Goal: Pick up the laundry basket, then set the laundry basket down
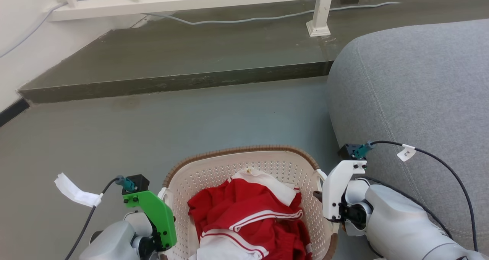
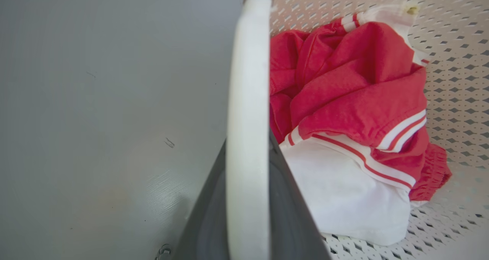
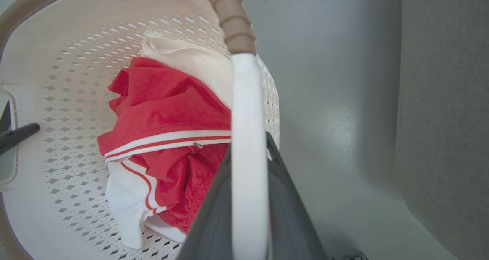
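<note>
- Grey floor lies below the basket, beside a sofa.
- Red and white clothes lie inside it.
- My left claw and right claw each pinch a handle.

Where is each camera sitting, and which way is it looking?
Head view: on the robot's head, facing forward and down at the cream-white perforated plastic laundry basket beside a grey fabric seat; left gripper and right gripper flank it.
Left wrist view: on the left wrist, facing down along its dark fingers, which straddle a white side handle.
Right wrist view: on the right wrist, likewise; its fingers straddle the other handle.
Shared: all three show the red and white clothes inside.
</note>
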Motion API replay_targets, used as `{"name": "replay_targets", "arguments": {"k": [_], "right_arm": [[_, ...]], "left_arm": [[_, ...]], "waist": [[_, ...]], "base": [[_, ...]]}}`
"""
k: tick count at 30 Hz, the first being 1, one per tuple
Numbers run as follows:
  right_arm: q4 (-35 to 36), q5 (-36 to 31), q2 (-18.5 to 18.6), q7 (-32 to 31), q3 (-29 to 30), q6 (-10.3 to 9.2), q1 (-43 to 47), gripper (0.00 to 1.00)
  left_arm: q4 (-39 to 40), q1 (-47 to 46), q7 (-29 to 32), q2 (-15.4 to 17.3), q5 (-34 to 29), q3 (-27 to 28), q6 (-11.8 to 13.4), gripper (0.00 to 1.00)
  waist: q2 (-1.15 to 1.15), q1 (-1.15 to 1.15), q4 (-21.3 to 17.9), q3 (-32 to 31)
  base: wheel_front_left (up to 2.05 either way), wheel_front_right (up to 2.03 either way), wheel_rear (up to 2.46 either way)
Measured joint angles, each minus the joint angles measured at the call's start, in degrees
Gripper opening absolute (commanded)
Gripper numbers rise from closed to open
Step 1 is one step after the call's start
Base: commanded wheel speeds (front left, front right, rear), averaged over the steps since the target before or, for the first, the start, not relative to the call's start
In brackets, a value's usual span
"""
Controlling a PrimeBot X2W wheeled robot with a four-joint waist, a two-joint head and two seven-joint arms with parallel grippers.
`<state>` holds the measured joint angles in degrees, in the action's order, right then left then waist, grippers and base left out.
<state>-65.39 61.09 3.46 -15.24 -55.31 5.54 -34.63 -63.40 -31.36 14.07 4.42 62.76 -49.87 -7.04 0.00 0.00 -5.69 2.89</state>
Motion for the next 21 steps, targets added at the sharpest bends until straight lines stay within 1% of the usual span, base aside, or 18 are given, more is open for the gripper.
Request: {"name": "replay_targets", "arguments": {"k": [12,21], "right_arm": [[0.1,0.9,0.0,0.2,-0.6,0.0,-0.1,0.0],[1.4,1.0,0.0,5.1,-0.6,-0.01,-0.8,0.0]], "left_arm": [[-0.1,0.0,-0.1,0.1,0.1,-0.2,0.0,0.0],[0.6,-0.8,-2.1,1.1,0.4,0.0,0.0,0.0]], "waist": [[0.0,0.0,-0.2,1.2],[0.0,0.0,-0.5,5.0]], "base": [[0.0,0.0,0.0],[0.0,0.0,0.0]]}}
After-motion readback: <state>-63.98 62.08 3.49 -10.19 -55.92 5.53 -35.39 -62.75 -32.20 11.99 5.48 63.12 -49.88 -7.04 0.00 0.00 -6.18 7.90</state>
